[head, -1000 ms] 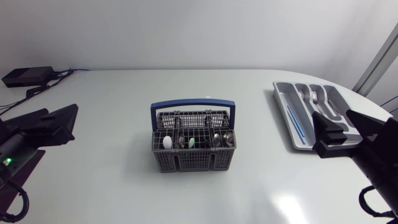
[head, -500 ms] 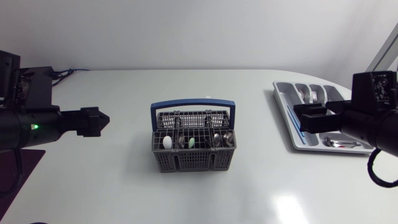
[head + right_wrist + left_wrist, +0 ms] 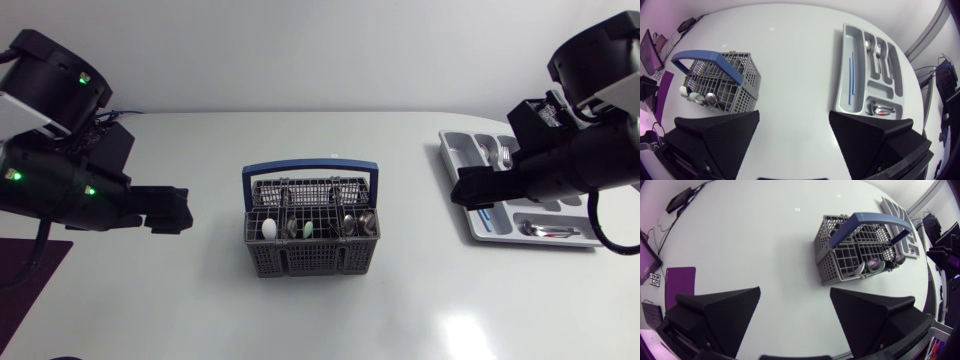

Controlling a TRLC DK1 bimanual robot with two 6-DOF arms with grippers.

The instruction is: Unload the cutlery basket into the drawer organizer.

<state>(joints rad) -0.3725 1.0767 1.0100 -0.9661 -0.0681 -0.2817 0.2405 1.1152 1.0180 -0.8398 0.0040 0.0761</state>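
The grey cutlery basket (image 3: 310, 240) with a blue handle (image 3: 310, 168) stands mid-table, also in the left wrist view (image 3: 860, 250) and the right wrist view (image 3: 722, 82). Its front row holds a white spoon (image 3: 268, 229), a green piece (image 3: 308, 229) and metal spoons (image 3: 356, 221). The grey drawer organizer (image 3: 462, 165) (image 3: 846, 65) lies at the right with forks, spoons and a blue stick in it. My left gripper (image 3: 172, 211) (image 3: 795, 315) hovers left of the basket, open and empty. My right gripper (image 3: 468, 189) (image 3: 794, 135) hangs over the organizer's near-left edge, open and empty.
A black box (image 3: 682, 197) with cables sits at the table's back left corner. A purple mat (image 3: 679, 282) lies by the left edge. Bare white tabletop (image 3: 400, 300) surrounds the basket on all sides.
Both arms have lowered their grippers a little and swung inward, the left toward the basket, the right over the organizer. Basket and organizer have not moved.
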